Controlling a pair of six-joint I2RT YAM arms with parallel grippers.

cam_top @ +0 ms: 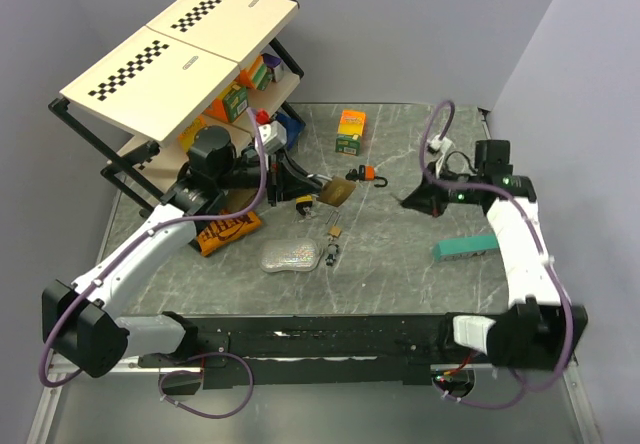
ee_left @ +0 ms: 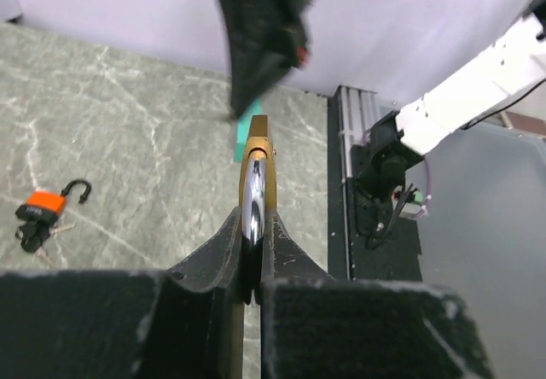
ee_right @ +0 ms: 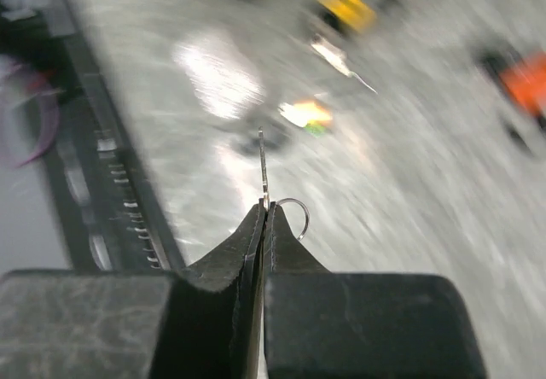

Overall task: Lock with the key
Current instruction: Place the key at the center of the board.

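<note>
Padlock (ee_left: 256,170): brass, edge-on, clamped between left gripper (ee_left: 254,251) fingers, over middle of table (cam_top: 420,284).
Key (ee_right: 263,161): pinched in right gripper (ee_right: 263,217), jaws together on it, blade sticking out past tips, ring (ee_right: 296,212) beside.
Views: you get the key only from right wrist; top view can't resolve it. Orange padlock (ee_left: 41,204) open shackle reads clearly in left wrist.
Count: 2 arms, 3 clear padlocks, 1 gripped key.
</note>
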